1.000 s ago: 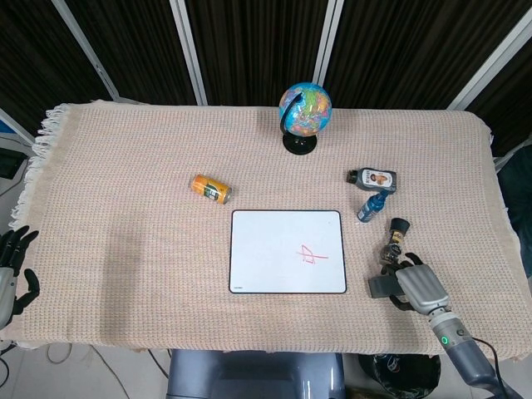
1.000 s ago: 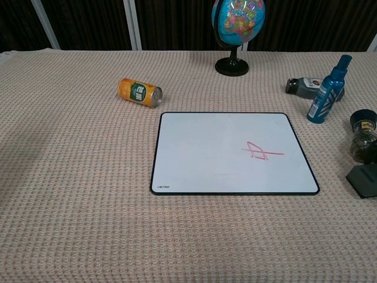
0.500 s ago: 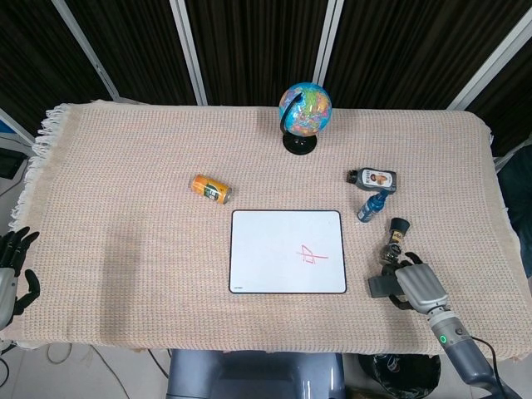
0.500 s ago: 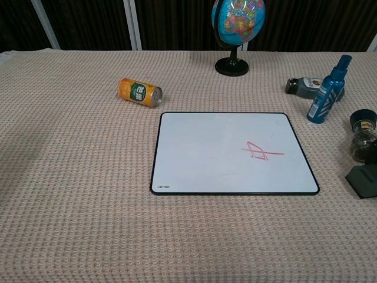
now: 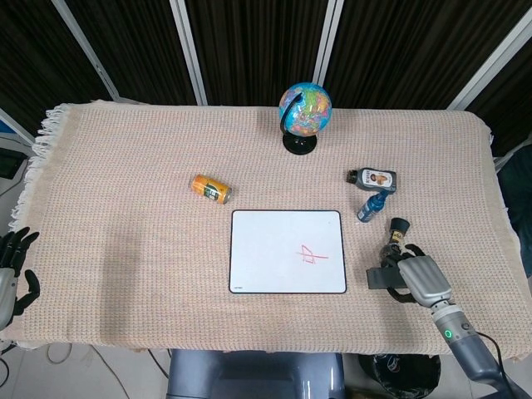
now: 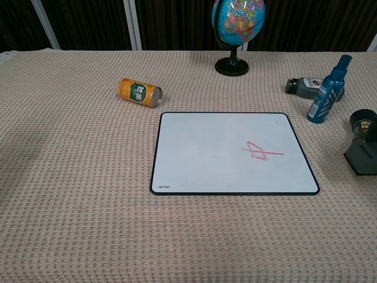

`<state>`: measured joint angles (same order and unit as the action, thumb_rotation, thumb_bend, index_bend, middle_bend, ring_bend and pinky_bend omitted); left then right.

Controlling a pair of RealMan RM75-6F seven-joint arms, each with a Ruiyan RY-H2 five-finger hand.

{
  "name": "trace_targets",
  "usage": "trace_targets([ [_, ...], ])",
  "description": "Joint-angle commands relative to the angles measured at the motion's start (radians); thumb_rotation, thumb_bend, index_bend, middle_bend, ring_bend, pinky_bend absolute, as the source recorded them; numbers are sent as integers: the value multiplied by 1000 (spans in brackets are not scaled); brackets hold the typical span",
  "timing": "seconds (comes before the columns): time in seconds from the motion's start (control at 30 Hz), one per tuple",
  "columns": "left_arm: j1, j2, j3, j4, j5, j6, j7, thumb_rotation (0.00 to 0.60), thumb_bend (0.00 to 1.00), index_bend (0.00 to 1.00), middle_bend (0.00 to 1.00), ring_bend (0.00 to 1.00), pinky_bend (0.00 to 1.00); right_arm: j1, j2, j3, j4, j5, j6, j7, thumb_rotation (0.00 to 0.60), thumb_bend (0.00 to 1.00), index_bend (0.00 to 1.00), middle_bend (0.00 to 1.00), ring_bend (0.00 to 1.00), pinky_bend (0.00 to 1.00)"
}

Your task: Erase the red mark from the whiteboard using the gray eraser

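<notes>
— Since the frame a second back, the gray eraser (image 5: 384, 277) had come up off the cloth and shifted a little toward the far edge; in the chest view its dark block (image 6: 362, 158) sat higher at the right border and covered the lower part of the small jar behind it.

— And who had it?

— The right hand (image 5: 420, 280) gripped it, fingers wrapped over the top, just off the right edge of the whiteboard (image 5: 288, 251). The red mark (image 5: 309, 256) was whole, on the right half of the board.

— The other hand?

— The left hand (image 5: 15, 270) hung past the near-left corner of the table, fingers spread, holding nothing.

— What about the surface?

— A beige waffle-weave cloth (image 5: 125, 166) covered the table, fringed along its left edge. An orange can (image 5: 210, 189) lay on its side up and left of the board. A globe (image 5: 304, 110) stood on a black base near the far edge. A dark flat bottle (image 5: 372, 178) lay on its side, a blue spray bottle (image 5: 371, 206) beside it, and a black-capped jar (image 5: 396, 236) just beyond the right hand.

— And the room?

— Dark panels with pale metal struts (image 5: 187, 50) stood behind the table.
</notes>
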<state>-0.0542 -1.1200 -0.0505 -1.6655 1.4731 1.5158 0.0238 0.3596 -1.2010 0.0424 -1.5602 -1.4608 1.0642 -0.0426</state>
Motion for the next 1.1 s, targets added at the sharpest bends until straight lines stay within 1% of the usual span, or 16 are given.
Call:
trace_targets([
  [0.03, 0, 0, 1, 0, 1, 0, 1, 600, 735, 110, 46, 0, 0, 29, 21, 28, -36, 10, -15, 9, 600, 449, 556, 515, 445, 177],
  [0.13, 0, -1, 2, -1, 2, 0, 4, 600, 735, 110, 46, 0, 0, 63, 19, 57, -54, 32, -44, -2, 600, 449, 559, 519, 449, 177],
  [0.23, 1, -1, 0, -1, 0, 1, 3, 600, 735, 110, 46, 0, 0, 105, -4, 87, -59, 72, -84, -35, 600, 449, 559, 520, 453, 177],
  [0.47, 0, 2, -2, -1, -4, -2, -3, 600, 735, 110, 46, 0, 0, 165, -76, 122, -49, 173, -144, -109, 600, 449, 559, 517, 459, 189],
  [0.5, 0, 2, -2, -1, -4, -2, -4, 600, 735, 110, 46, 0, 0, 170, -86, 125, -49, 184, -146, -118, 600, 448, 559, 517, 461, 204],
  [0.63, -1, 4, -3, -1, -5, -2, -8, 600, 735, 110, 46, 0, 0, 185, -117, 129, -50, 221, -149, -157, 600, 448, 559, 517, 469, 317],
  [0.73, -1, 4, -3, -2, -5, -4, -9, 600, 735, 110, 46, 0, 0, 194, -138, 126, -50, 243, -152, -183, 600, 447, 559, 517, 477, 362],
  [0.93, -1, 4, -3, -2, -6, -3, -8, 600, 735, 110, 46, 0, 0, 214, -185, 125, -37, 274, -156, -211, 600, 449, 561, 521, 488, 415],
  [1.1, -1, 4, -3, -2, -7, -5, -7, 600, 735, 110, 46, 0, 0, 232, -227, 130, -9, 299, -156, -232, 600, 458, 570, 526, 492, 415],
])
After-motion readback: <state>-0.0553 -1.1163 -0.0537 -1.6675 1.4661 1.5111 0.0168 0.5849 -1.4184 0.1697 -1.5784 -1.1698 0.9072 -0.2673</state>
